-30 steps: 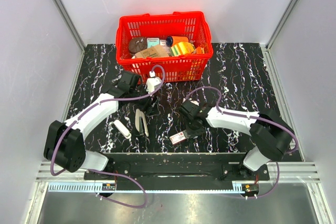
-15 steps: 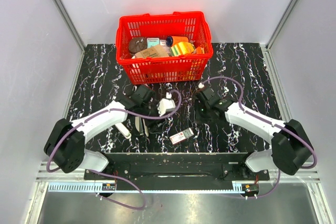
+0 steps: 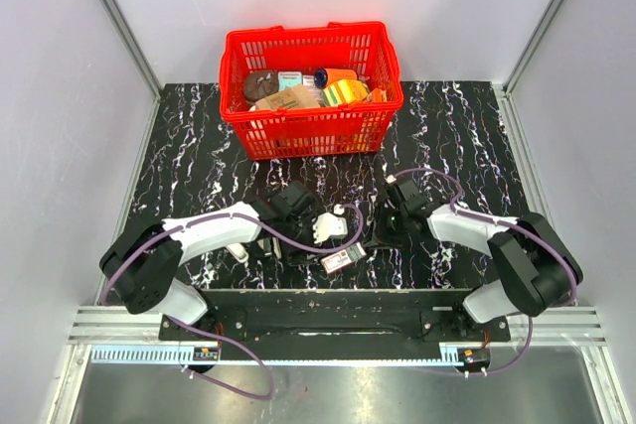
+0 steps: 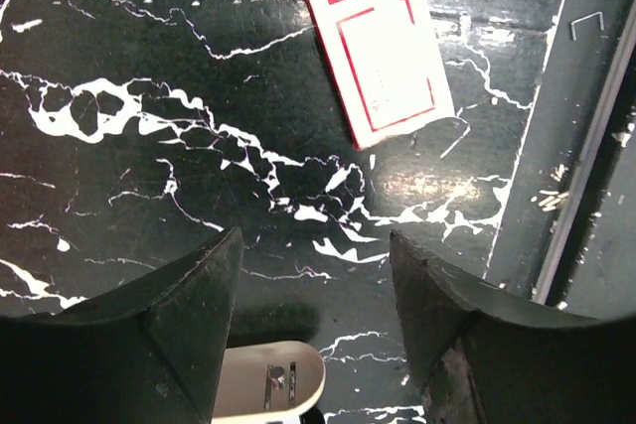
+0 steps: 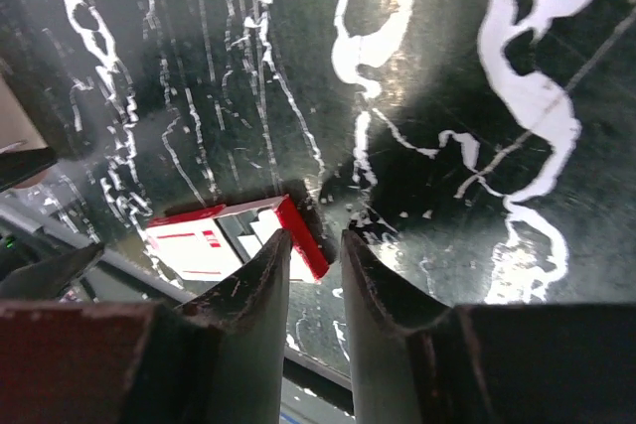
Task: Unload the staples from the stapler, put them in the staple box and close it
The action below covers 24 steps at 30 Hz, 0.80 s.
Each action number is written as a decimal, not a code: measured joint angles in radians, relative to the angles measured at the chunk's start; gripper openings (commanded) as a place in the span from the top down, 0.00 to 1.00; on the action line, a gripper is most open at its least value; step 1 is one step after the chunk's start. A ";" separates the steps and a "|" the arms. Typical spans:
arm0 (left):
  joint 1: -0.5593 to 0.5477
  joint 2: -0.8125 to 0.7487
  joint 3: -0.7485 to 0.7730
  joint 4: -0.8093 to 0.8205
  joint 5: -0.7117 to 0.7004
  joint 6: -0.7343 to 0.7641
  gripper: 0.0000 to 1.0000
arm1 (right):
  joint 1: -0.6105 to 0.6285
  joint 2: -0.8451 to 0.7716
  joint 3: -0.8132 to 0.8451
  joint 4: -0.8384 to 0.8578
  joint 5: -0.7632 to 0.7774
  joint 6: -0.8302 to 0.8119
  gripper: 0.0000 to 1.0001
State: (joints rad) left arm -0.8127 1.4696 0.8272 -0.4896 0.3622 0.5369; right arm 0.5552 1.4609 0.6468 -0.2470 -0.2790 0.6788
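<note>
Near the front edge of the black, white-veined surface (image 3: 457, 126), a little left of centre, lies the stapler (image 4: 272, 385). From above the left arm mostly covers it. In the left wrist view only its pale rounded tip shows, with a small metal slot, at the bottom of the picture between the roots of the fingers.

The left hand (image 4: 315, 240) is released: its two dark fingers stand wide apart over bare surface and grasp nothing. The stapler sits behind the fingertips, not between them. I cannot tell whether the hand touches it.

Ahead of the left fingertips, also close to the front edge and near its middle, lies a small red-and-white box (image 4: 380, 43). A loose staple (image 4: 455, 139) rests just beside its corner. A short plain white oblong piece (image 3: 237, 250) lies left of the stapler, near the front edge.

The right hand (image 5: 315, 237) is on the far side of the box from the stapler, right of centre and well apart from the stapler. Its fingers are parted only narrowly, with dark surface showing through the gap, and they grasp nothing. In its own view the box's red corner sits just past the left fingertip.

At the far edge, centred, stands a red basket (image 3: 310, 132) filled with assorted goods.
</note>
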 measured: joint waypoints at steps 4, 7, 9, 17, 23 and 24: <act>-0.022 0.034 0.000 0.028 -0.024 0.013 0.35 | -0.010 0.013 -0.028 0.083 -0.050 0.026 0.71; -0.034 0.060 0.000 0.041 -0.036 0.016 0.35 | -0.015 0.026 -0.046 0.135 -0.082 0.047 0.73; -0.040 0.076 0.001 0.045 -0.043 0.016 0.35 | -0.016 0.031 -0.057 0.166 -0.098 0.059 0.74; -0.062 0.089 0.002 0.048 -0.057 0.017 0.35 | -0.019 0.015 -0.103 0.229 -0.119 0.093 0.75; -0.085 0.090 0.002 0.048 -0.057 0.016 0.35 | -0.019 -0.003 -0.113 0.216 -0.114 0.097 0.76; -0.090 0.090 0.002 0.048 -0.058 0.016 0.35 | -0.019 -0.007 -0.114 0.213 -0.111 0.097 0.76</act>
State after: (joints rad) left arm -0.9024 1.5600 0.8295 -0.4416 0.3046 0.5526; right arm 0.5358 1.4540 0.5323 -0.0338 -0.3904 0.7753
